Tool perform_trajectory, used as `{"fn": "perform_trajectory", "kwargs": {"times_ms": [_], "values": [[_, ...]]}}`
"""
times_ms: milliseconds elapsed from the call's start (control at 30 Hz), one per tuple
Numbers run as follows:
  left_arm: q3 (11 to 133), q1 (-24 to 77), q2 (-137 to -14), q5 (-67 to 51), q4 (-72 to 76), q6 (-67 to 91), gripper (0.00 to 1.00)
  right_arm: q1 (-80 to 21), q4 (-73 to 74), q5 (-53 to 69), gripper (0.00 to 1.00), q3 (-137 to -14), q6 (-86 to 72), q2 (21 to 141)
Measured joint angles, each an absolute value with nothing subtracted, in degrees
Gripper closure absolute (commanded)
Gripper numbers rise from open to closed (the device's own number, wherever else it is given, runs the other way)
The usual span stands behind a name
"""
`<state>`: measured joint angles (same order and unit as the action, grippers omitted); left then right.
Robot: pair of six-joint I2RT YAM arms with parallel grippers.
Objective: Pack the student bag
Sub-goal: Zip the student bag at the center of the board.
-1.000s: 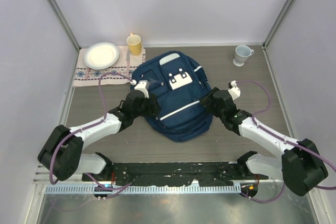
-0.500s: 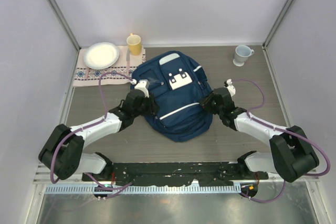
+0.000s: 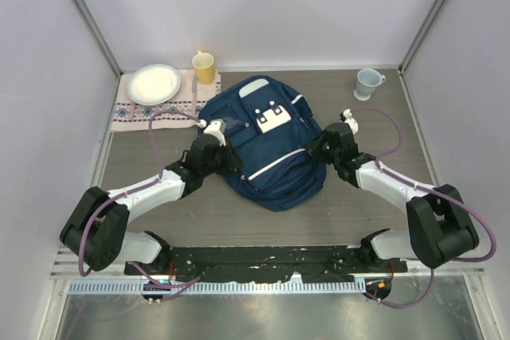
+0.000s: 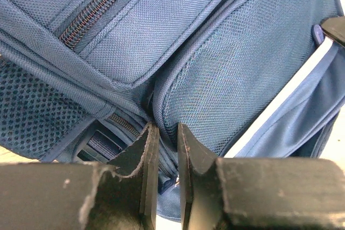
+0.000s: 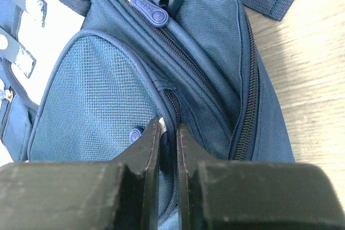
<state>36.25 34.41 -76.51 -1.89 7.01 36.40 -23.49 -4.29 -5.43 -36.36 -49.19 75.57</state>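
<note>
The student bag (image 3: 267,145) lies flat mid-table, navy with white stripes and a white buckled flap (image 3: 272,119). At its left side, by a mesh pocket, my left gripper (image 3: 229,155) has its jaws pinched narrowly on a fold of the fabric (image 4: 161,109). On the bag's right side, my right gripper (image 3: 314,149) is shut on the seam of a side-pocket zipper (image 5: 171,100). In the right wrist view, a blue zipper pull (image 5: 152,13) lies further up the bag. Left gripper (image 4: 164,133) and right gripper (image 5: 168,129) both show blue cloth between their fingers.
A white plate (image 3: 154,83) sits on a patterned cloth (image 3: 151,111) at the back left, with a yellow cup (image 3: 204,67) beside it. A pale mug (image 3: 367,83) stands at the back right. Walls and metal posts close in the table's sides.
Both grippers have closed onto the bag's sides. The right arm has swung inward against the bag. The bag has shifted slightly away and turned a little.
</note>
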Motion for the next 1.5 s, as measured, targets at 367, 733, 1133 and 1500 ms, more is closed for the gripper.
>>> {"fn": "perform_trajectory", "kwargs": {"times_ms": [367, 733, 1133, 1500], "values": [[35.09, 35.53, -76.09, -2.61, 10.52, 43.22, 0.85, -19.68, -3.75, -0.99, 0.97, -42.96, -43.81, 82.28], [35.09, 39.16, -75.68, 1.04, 10.46, 45.15, 0.87, -18.90, -2.26, -0.19, 0.76, -45.54, -41.56, 84.18], [34.50, 40.77, -75.68, 4.47, 10.96, 47.94, 0.93, -19.00, 4.10, -3.11, 0.42, -45.63, -39.75, 71.55], [34.50, 40.86, -75.68, 4.97, 10.96, 47.86, 0.93, -45.43, 2.81, -8.47, 0.48, -33.54, -44.05, 56.69]]}}
